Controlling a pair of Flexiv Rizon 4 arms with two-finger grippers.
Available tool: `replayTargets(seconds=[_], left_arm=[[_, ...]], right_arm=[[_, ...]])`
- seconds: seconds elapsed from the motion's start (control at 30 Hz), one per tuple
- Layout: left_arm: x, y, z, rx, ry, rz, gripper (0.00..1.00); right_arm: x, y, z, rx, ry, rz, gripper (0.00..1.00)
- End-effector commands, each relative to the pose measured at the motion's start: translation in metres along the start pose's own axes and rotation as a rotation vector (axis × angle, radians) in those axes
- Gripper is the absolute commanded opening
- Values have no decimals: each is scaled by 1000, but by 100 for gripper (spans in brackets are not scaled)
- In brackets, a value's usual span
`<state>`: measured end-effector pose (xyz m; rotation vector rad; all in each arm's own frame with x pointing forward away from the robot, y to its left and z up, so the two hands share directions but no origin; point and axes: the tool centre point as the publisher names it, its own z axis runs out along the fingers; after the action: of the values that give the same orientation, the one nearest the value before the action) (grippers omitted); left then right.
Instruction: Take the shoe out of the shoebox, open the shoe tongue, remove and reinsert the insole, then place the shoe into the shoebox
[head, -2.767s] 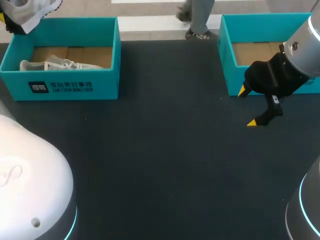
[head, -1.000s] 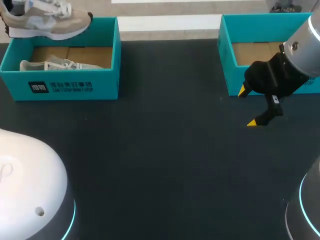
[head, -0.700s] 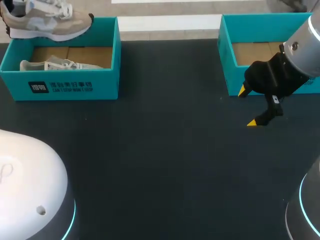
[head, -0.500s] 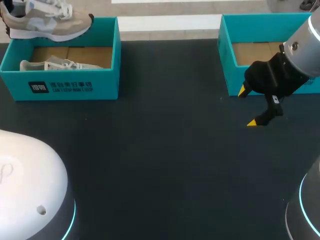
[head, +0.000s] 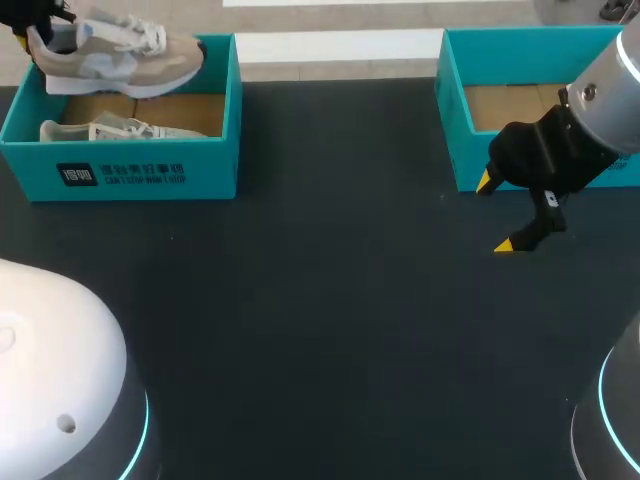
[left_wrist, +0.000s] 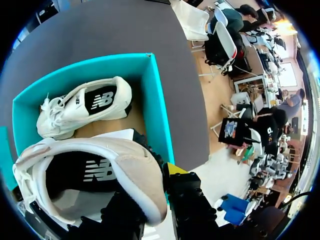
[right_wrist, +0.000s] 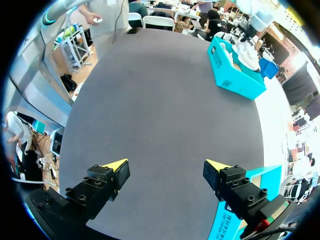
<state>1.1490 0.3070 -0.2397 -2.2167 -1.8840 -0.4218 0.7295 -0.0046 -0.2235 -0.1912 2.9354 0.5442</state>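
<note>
A: How are the left fingers (left_wrist: 176, 170) set?
B: The heel of the shoe (head: 115, 60) is clamped between them. It is held above the far rim of the shoebox (head: 140, 175), toe toward 3 o'clock, long axis 9 to 3, along the box.
A: And the right fingers (head: 506, 244)?
B: Spread, nothing held, well apart at 3 o'clock over the worktop (head: 330, 330). The setting-down is judged the left arm's.
</note>
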Motion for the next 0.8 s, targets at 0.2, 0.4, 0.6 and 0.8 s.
replayTargets(seconds=[0.2,0.4,0.6,0.8], left_arm=[[-5,32,48,19,-9,-13,0],[-9,40,73,36,-9,-14,0],[-16,41,93,43,-5,-20,0],[-20,41,106,71,-15,-24,0]], right_arm=[[0,0,2,3,0,1,100],[0,0,2,3,0,1,100],[0,0,2,3,0,1,100],[0,0,2,3,0,1,100]])
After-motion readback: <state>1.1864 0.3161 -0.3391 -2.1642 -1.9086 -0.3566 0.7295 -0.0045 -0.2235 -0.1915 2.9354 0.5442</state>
